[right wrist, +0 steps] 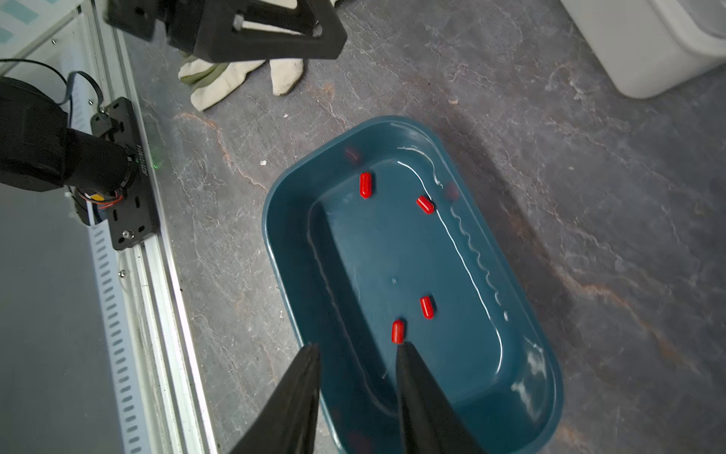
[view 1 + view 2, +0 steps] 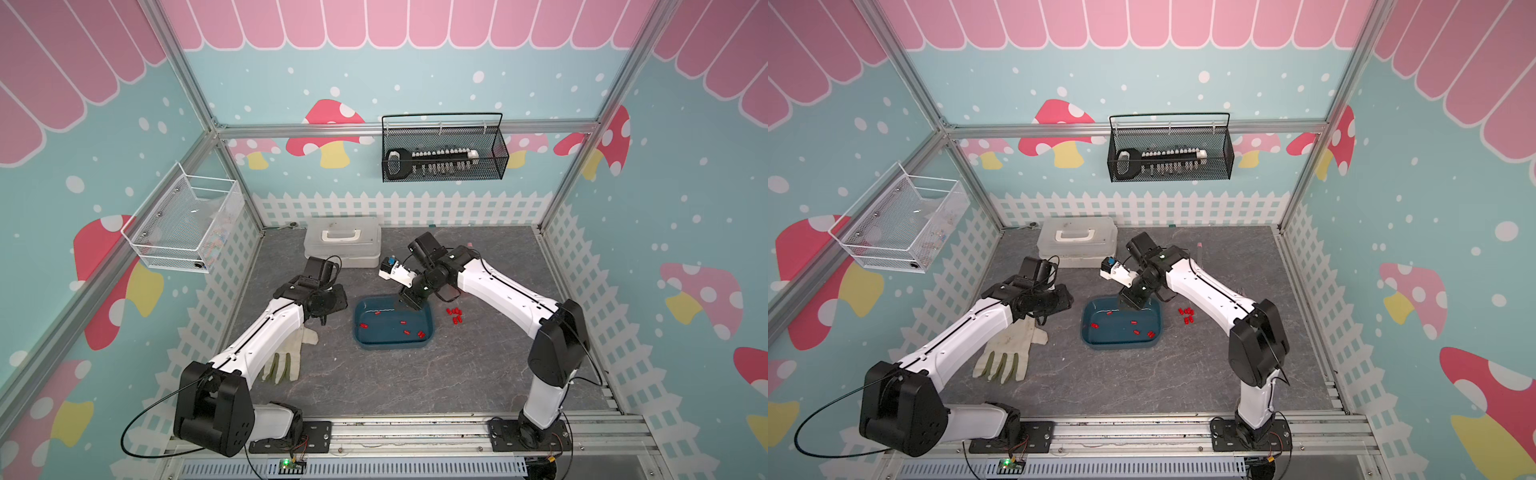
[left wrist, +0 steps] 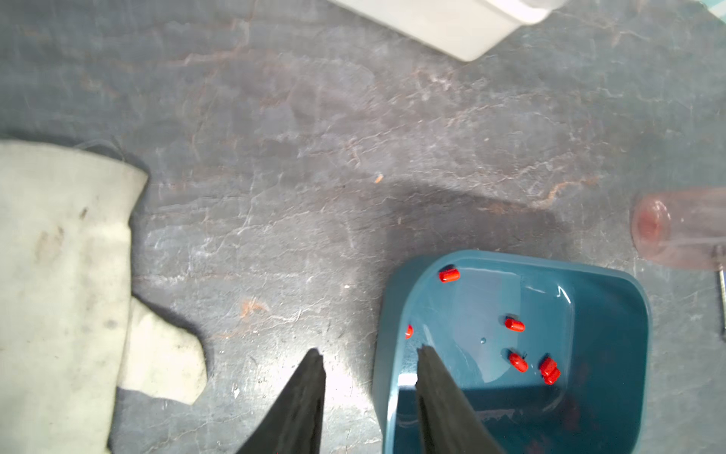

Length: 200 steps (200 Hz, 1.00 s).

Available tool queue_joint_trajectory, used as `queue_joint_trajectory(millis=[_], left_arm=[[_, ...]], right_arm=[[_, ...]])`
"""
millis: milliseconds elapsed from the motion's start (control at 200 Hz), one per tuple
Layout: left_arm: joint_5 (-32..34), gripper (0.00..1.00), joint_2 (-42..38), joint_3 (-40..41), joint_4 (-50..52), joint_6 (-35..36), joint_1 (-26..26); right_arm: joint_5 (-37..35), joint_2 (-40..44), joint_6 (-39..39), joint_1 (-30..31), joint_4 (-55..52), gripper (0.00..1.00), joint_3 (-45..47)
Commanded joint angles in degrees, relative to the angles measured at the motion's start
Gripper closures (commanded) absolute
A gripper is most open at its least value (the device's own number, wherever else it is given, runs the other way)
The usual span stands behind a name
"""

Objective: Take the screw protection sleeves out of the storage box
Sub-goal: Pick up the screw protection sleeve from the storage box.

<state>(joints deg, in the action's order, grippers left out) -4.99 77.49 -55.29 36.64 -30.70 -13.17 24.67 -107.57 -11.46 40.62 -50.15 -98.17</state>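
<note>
Stock: red sleeves (image 1: 427, 307) lie loose in the blue box (image 1: 283, 251), with a heap (image 2: 455, 315) out on the desk (image 2: 478, 365) beside it. My right pincer (image 1: 357, 348) is apart and empty above the box's edge. My left pincer (image 3: 369, 350) is likewise. Method: move inward, straddle the nearest sleeve (image 1: 397, 331), close gently.

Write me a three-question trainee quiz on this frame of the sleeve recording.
1. True or false: no screw protection sleeves remain in the storage box.
2. The right gripper is: A) shut on a sleeve; B) open and empty over the box's rim; C) out of view.
3. Where do the removed sleeves lie?
Key: 1 false, several remain inside; 2 B; 3 clustered on the table beside the box, toward the right arm.
</note>
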Motion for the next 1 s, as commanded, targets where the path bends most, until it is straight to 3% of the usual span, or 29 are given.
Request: queue_joint_trajectory(millis=[0,250,625,996], left_arm=[[-6.6,0.59,0.9,3.1,-3.0,-1.6,1.7],[-8.3,0.59,4.3,6.7,-8.4,-2.1,1.8],[-11.3,0.59,1.9,10.7,-13.0,-5.4,2.8],[-13.0,0.59,-2.6,15.9,-17.8,-7.5,2.8]], right_arm=[[-2.1,-5.2,-4.3,3.1,-2.4,0.64,-6.3],[-6.0,-14.7,-9.7,6.1,-2.8,0.66,-13.5],[-11.4,-20.6,-13.5,6.2,-2.6,0.74,-15.4],[-13.9,-24.5,-14.2,6.1,-0.4,0.68,-15.1]])
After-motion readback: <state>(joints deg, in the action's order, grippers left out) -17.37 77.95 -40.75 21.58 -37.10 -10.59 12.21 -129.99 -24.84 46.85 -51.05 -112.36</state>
